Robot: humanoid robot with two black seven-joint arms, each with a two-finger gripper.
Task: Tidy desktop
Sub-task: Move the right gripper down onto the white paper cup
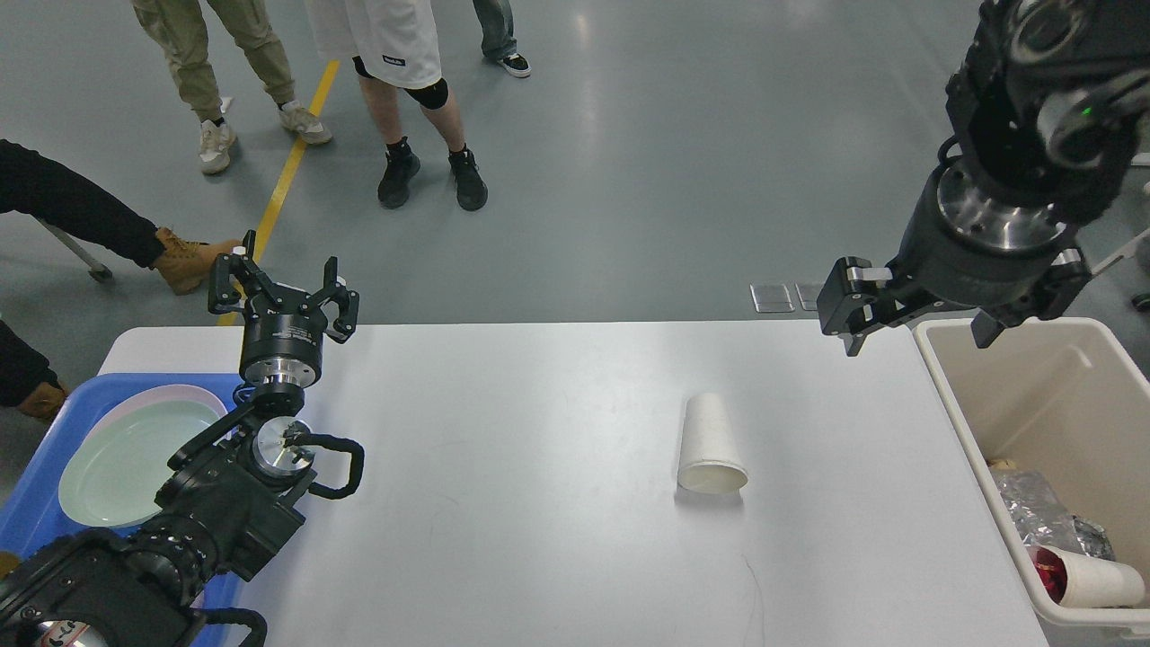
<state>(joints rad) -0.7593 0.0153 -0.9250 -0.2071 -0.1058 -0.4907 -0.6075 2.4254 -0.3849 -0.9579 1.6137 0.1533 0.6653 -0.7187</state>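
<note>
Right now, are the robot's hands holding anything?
No. The left gripper is open and empty; the right gripper holds nothing. The paper cup lies untouched on the desktop.

left pincer (284,289) spread, upright | right pincer (907,319) raised, state unclear

One white desktop (539,431). Two paper cups: one (710,445) on it, one (1092,580) in the single beige bin (952,395). One blue tray (54,467), two plates (126,458), two grippers: left (283,292), right (916,314).
</note>
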